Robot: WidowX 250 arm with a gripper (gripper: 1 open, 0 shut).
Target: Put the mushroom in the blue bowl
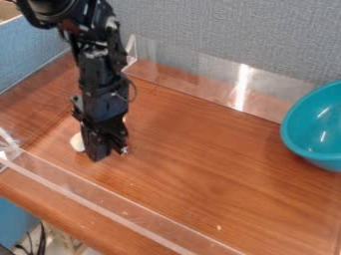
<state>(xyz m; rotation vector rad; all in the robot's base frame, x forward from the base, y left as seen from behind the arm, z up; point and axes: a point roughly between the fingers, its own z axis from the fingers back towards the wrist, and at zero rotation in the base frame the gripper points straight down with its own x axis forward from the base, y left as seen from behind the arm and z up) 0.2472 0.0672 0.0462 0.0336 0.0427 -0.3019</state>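
My gripper (pixel 104 149) points straight down at the left side of the wooden table, fingertips at the surface, jaws closed together. The mushroom (pixel 78 143) lies on the table at the fingers; only a bit of its white stem pokes out on their left, and the cap is hidden between and behind them. The blue bowl (pixel 314 126), large and teal, sits at the right edge of the view, far from the gripper and partly cut off.
Clear plastic walls (pixel 226 80) rim the wooden table (pixel 200 149) at the back and along the front edge (pixel 80 194). A grey wall stands behind, and a blue panel (pixel 30 60) rises at the left.
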